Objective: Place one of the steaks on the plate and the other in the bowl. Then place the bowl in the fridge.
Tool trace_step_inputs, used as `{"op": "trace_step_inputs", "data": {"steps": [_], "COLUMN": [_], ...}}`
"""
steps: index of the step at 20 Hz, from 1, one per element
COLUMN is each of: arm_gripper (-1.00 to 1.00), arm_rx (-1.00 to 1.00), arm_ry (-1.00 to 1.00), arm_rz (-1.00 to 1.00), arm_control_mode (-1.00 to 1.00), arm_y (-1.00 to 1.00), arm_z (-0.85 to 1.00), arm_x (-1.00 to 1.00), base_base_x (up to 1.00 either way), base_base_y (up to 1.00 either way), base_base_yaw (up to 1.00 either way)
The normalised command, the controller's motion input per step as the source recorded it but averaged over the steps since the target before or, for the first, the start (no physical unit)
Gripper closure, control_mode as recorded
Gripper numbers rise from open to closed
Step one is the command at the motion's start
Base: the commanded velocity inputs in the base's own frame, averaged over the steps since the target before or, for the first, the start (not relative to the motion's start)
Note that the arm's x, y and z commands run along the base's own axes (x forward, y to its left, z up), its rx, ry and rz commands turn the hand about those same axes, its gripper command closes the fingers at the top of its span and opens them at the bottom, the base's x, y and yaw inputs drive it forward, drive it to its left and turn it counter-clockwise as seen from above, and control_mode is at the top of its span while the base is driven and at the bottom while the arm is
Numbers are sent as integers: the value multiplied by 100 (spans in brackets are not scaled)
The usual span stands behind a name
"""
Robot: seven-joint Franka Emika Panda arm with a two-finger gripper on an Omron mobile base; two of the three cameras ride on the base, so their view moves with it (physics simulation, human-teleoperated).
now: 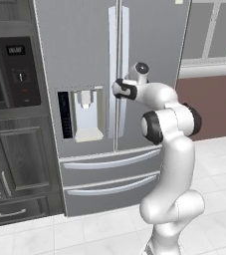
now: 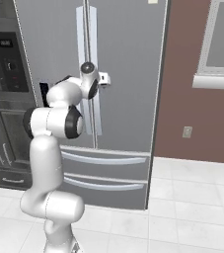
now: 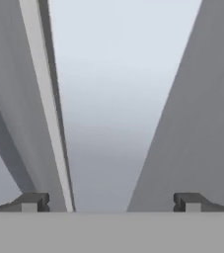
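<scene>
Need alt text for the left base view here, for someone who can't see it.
The white arm reaches its claw to the vertical door handles of the closed grey fridge. Below the dispenser panel are two shut drawers; dark cabinets with a built-in oven stand left.

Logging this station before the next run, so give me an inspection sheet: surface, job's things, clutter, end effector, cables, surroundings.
Surface: white tiled floor; nothing seen on it.
Job's things: fridge has both upper doors shut and both lower drawers shut; steaks, plate and bowl: nothing seen.
Clutter: nothing seen.
End effector: end effector is at the vertical door handles by the centre seam; in the hand view its fingertips stand wide apart with a door handle between them, gripping nothing.
Cables: nothing seen.
Surroundings: dark cabinets with built-in oven, brown wall with outlet, window.
</scene>
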Motion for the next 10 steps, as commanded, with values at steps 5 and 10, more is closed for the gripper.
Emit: {"op": "trace_step_inputs", "data": {"steps": [5, 10], "arm_gripper": [-100, -100], "arm_rx": [0, 0], "arm_ry": [0, -3], "arm_rz": [0, 0], "arm_control_mode": [-100, -100], "arm_y": [9, 17], "arm_z": [-11, -14], "arm_x": [34, 29], "base_base_x": [0, 0], "base_base_y": [0, 0], "base_base_yaw": [0, 0]}}
